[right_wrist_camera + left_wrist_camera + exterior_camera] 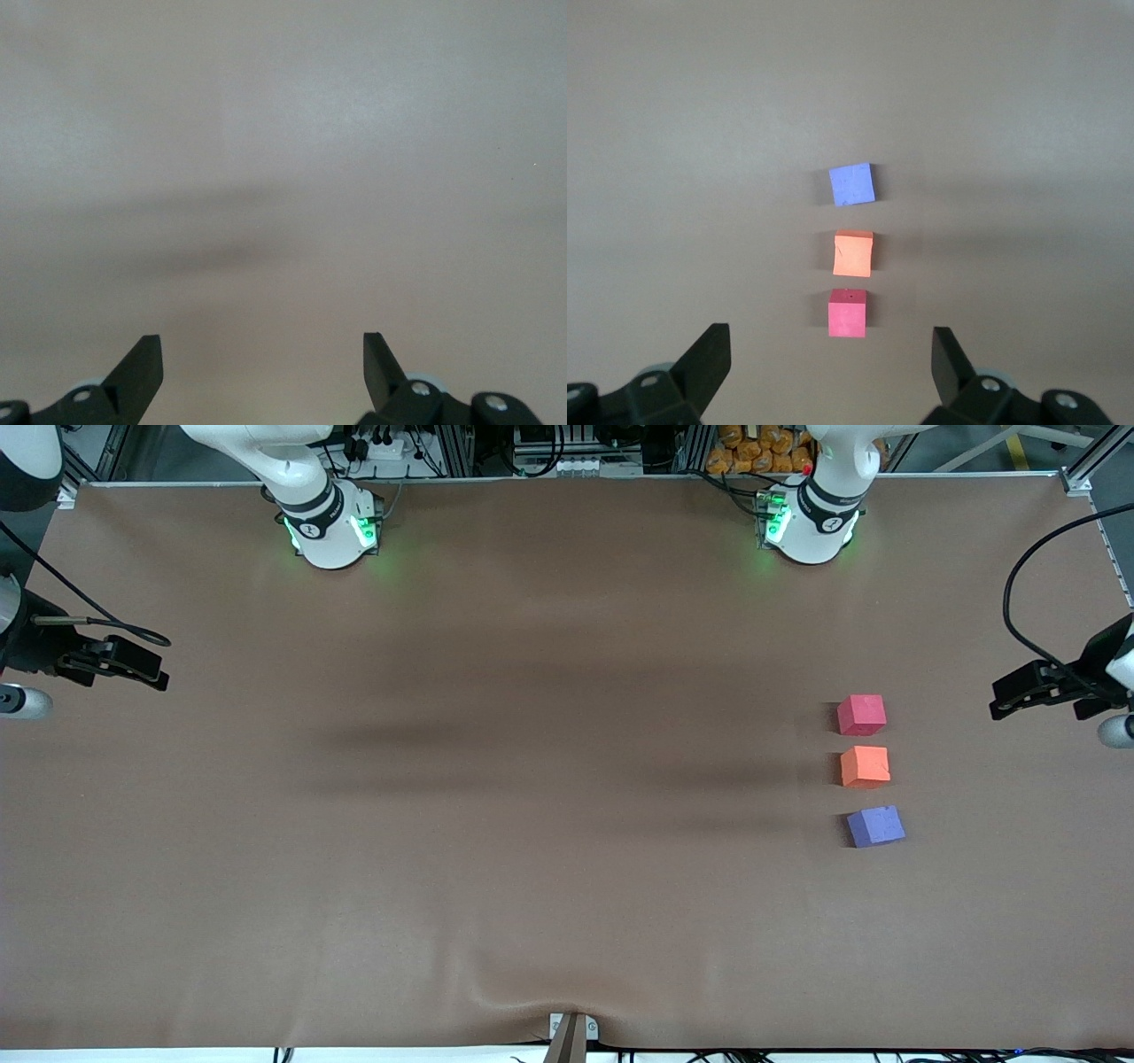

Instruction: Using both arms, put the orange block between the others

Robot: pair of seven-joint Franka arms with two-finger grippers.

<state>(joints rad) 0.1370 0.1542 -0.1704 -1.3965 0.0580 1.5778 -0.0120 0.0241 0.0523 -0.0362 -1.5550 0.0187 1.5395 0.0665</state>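
Brown table cover (532, 691) (soft shadow bands), evenly lit

arms: white rounded shells, black joint bands
bases: white, green-lit
left gripper (831, 367): black wedge fingers, silver screws
cables: dark, looping

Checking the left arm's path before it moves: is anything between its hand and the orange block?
Nothing visible. The open left hand hangs over bare table at its own end; the orange block already sits between the red block and purple block.
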